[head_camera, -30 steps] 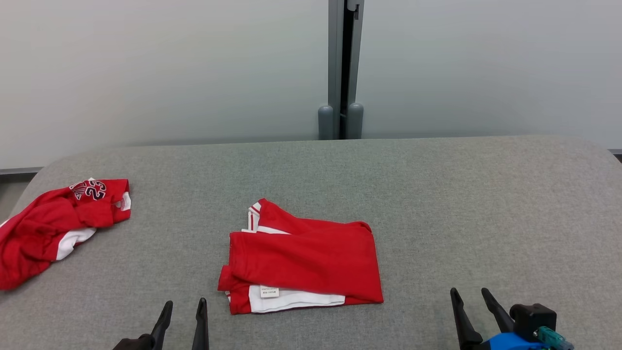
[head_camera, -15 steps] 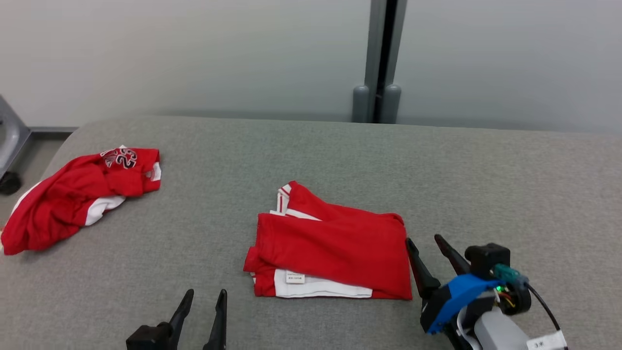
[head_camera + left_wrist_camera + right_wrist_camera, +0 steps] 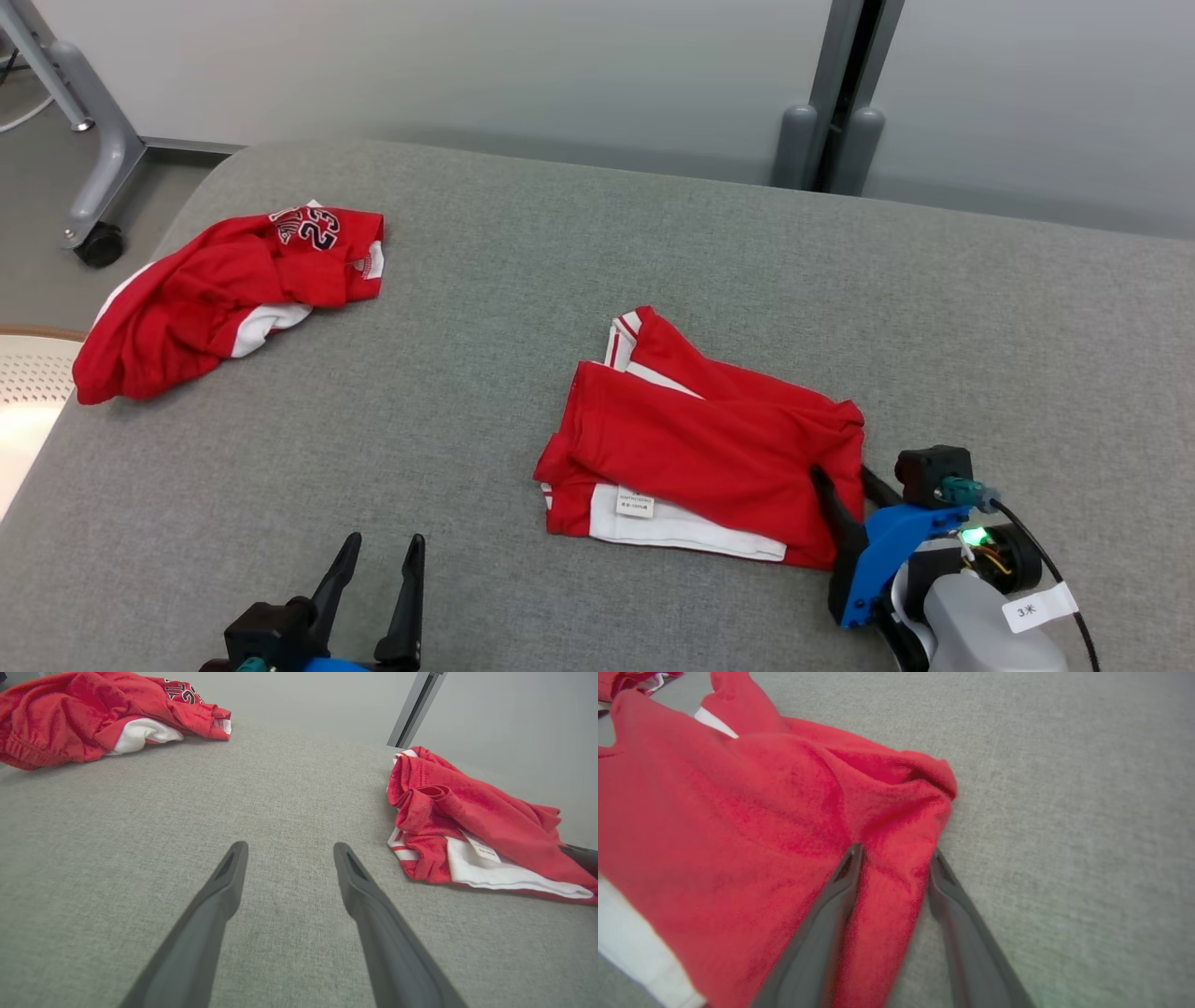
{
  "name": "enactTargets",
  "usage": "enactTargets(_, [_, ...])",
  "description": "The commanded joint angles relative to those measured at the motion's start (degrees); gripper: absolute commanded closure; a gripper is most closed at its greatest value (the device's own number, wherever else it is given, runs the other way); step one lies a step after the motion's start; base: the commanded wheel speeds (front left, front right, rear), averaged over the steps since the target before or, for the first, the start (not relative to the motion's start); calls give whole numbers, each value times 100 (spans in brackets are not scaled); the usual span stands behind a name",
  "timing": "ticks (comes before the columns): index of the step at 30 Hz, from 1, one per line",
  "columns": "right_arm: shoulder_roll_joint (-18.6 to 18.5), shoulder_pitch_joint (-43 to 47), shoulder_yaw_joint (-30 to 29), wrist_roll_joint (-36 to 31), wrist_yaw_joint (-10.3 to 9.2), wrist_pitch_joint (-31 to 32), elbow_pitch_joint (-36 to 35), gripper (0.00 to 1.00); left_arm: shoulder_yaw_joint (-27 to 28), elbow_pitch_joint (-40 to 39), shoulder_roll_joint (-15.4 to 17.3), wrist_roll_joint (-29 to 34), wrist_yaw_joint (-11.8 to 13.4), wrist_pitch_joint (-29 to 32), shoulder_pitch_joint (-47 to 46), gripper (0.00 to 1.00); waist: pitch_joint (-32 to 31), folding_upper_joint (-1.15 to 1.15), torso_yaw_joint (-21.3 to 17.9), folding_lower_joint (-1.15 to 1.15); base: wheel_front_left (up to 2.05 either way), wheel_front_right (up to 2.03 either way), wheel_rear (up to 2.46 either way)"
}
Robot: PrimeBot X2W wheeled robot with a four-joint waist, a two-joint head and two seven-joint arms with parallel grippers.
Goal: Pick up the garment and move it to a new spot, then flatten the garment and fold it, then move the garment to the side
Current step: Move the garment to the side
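Table (image 3: 523, 280): a grey fabric-covered top is seen across the head view, with both garments laid on it.
Wall: pale panels are seen behind the table, divided by a grey upright post (image 3: 845, 93).
Folded garment (image 3: 709, 448): the red garment is laid folded near the middle of the table, toward the robot's right; a white band is shown along its near edge, and white stripes at its far corner.
Crumpled garment (image 3: 215, 289): a second red and white piece is left bunched at the table's far left corner, well apart from the folded one; a printed number (image 3: 313, 224) is seen on it.
Right gripper (image 3: 843, 478): it is placed at the folded garment's right edge; in the right wrist view the fingers (image 3: 896, 851) are held apart, with a ridge of red cloth lying between them and not pinched.
Left gripper (image 3: 385, 541): it is held over bare table near the front edge, jaws spread and nothing between them, left of the folded garment.
Stand leg (image 3: 98, 247): a grey leg with a dark caster is seen on the floor beyond the table's left corner.
Care label (image 3: 635, 504): a small white tag is seen on the white band.
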Motion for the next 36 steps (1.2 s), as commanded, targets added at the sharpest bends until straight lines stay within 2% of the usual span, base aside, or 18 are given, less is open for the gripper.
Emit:
enactTargets(1, [10,220,88,44,-7,84,219,100,13,-22,5,-21,7,-27,-25,0,-68,0,-119,0,0,0,0])
enactTargets(6, [-52,263,11,93,-15,-47,100,100,-9,-97,-71,27,7,-26,88,0,-262,0,-657,0,0,0,0])
enactTargets(17, [-31,693,-221,-206,-12,-74,-476,100,-536,-328,-261,51,7,-26,-47,0,-380,0,-2512,0,0,0,0])
enactTargets(22, [-19,878,-329,-334,-8,-81,-757,100,-849,-404,-249,9,7,-27,-186,0,-269,0,-3035,0,0,0,0])
enactTargets(27, [-10,976,-442,-416,-7,-86,-975,100,-1138,-459,-173,-70,7,-26,-256,0,-140,0,-3323,0,0,0,0])
enactTargets(32, [-5,925,-598,-523,-6,-88,-1042,100,-1357,-489,-41,-97,7,-27,-299,0,-2,0,-3357,0,0,0,0])
enactTargets(36, [-9,569,-1038,-955,-6,-87,-1032,100,-1492,-530,120,-138,7,-27,-362,0,235,0,-3217,0,0,0,0])
